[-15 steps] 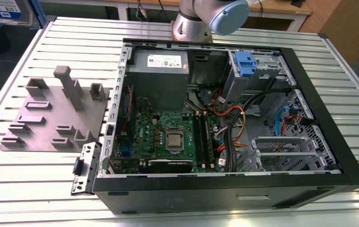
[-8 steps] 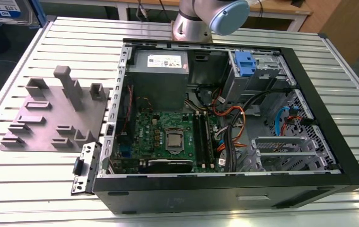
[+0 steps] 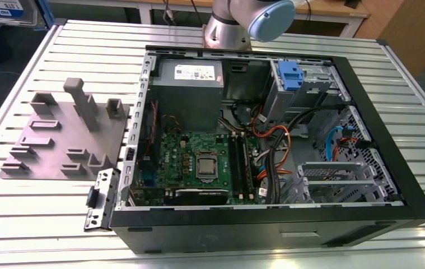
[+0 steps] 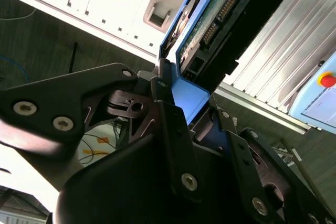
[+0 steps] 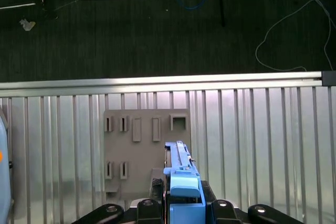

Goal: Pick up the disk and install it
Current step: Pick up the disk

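The disk [image 4: 220,19] is a flat drive in a bright blue carrier bracket, and my gripper [image 4: 181,90] is shut on the bracket's end. In the first wrist view the disk [image 5: 181,179] stands edge-on between the black fingers [image 5: 147,205], held in the air above the grey fixture plate [image 5: 147,145] on the slatted table. The exterior view shows the disk [image 3: 6,12] at the top of the exterior view's left, beyond the table's corner.
The open computer case [image 3: 410,185] lies on the table, with a drive cage and its blue tab [image 3: 290,75], a grey power supply [image 3: 188,75] and the motherboard [image 3: 197,162]. The arm's base [image 3: 227,31] stands behind the case. A red button [image 4: 326,80] is nearby.
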Controlling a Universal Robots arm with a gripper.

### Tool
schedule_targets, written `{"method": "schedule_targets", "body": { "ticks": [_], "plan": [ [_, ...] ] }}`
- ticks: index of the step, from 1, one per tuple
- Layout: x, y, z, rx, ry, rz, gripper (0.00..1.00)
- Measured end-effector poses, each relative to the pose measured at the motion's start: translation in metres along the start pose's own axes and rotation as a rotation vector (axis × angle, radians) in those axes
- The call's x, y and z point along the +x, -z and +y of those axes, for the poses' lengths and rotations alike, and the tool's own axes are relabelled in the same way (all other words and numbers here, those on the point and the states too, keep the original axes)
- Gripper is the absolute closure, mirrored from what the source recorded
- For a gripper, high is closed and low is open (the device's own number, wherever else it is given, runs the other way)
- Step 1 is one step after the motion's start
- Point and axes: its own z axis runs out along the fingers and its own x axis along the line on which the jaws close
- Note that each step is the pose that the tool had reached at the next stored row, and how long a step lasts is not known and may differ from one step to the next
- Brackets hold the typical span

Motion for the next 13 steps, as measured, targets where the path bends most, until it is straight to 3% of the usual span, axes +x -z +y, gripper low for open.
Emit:
{"method": "schedule_targets", "body": {
  "ticks": [13],
  "plan": [
    [-0.0005,0.0000,-0.0087,0.0002,0.000,-0.0001,0.63]
  ]
}}
